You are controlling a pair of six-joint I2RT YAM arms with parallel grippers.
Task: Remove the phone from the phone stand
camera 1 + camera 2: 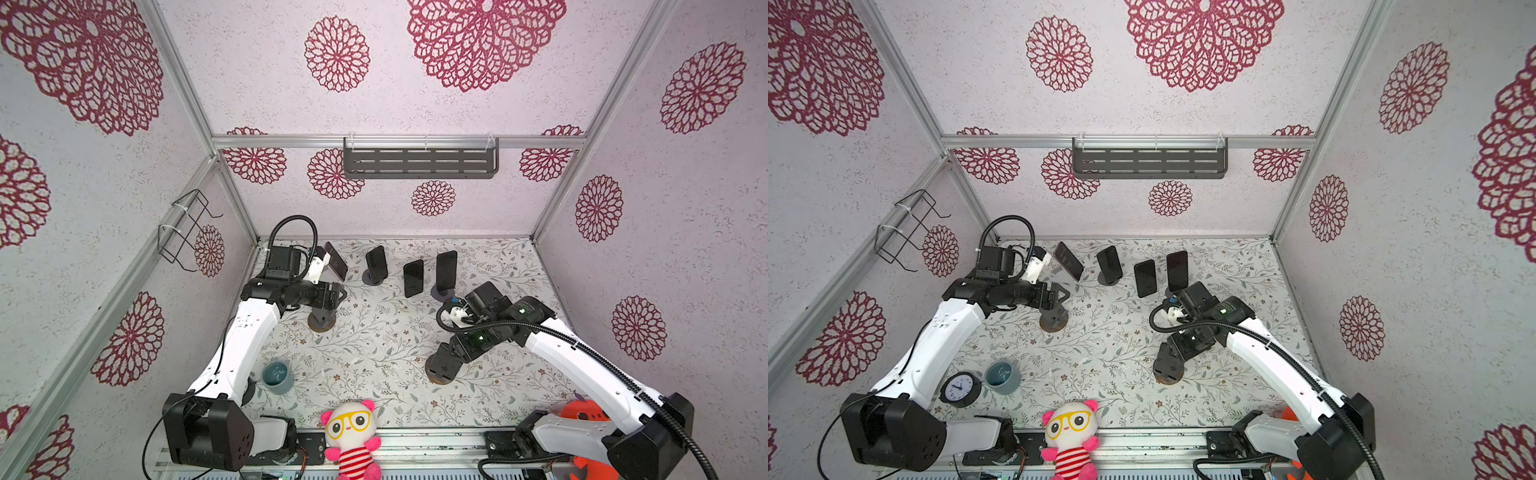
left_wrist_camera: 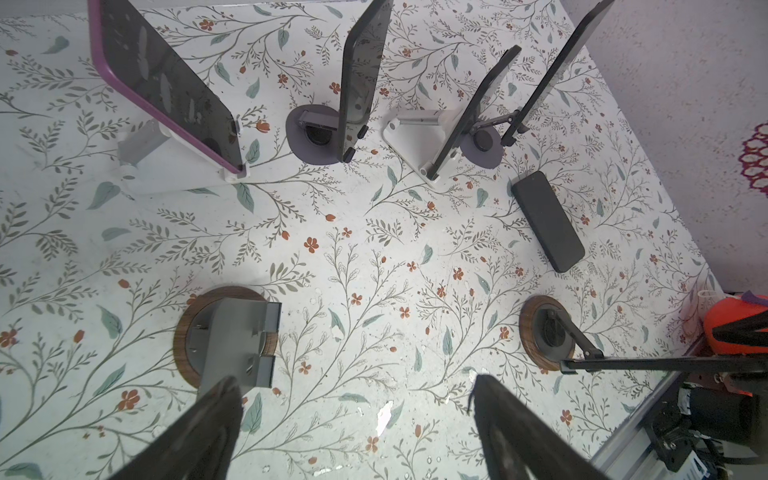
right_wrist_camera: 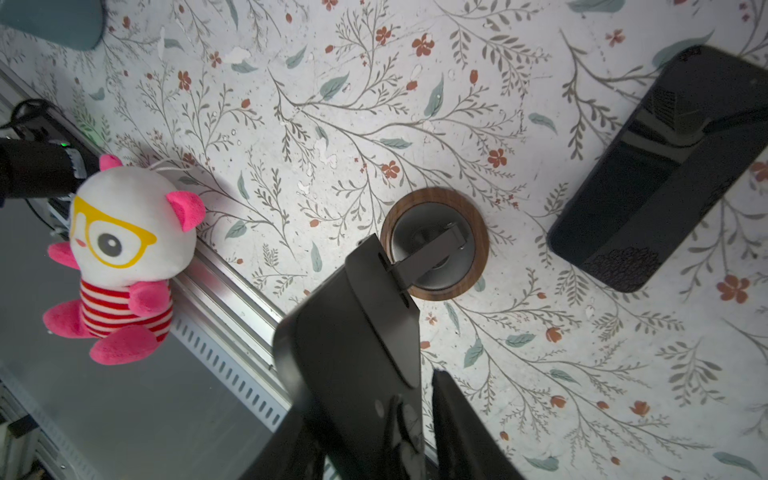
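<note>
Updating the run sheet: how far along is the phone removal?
Done, apparently: one phone lies flat on the table, and the wood-based stand nearby is empty. In hand: left pincer open and empty; right pincer by that stand's plate, grip unclear. Left: four phones stand propped at the back, if those count.

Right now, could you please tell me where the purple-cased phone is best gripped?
Probably pinch the purple-cased phone across its two long edges, near its free upper end, coming from above: it leans back on the white stand, whose front lip cradles the lower edge.
</note>
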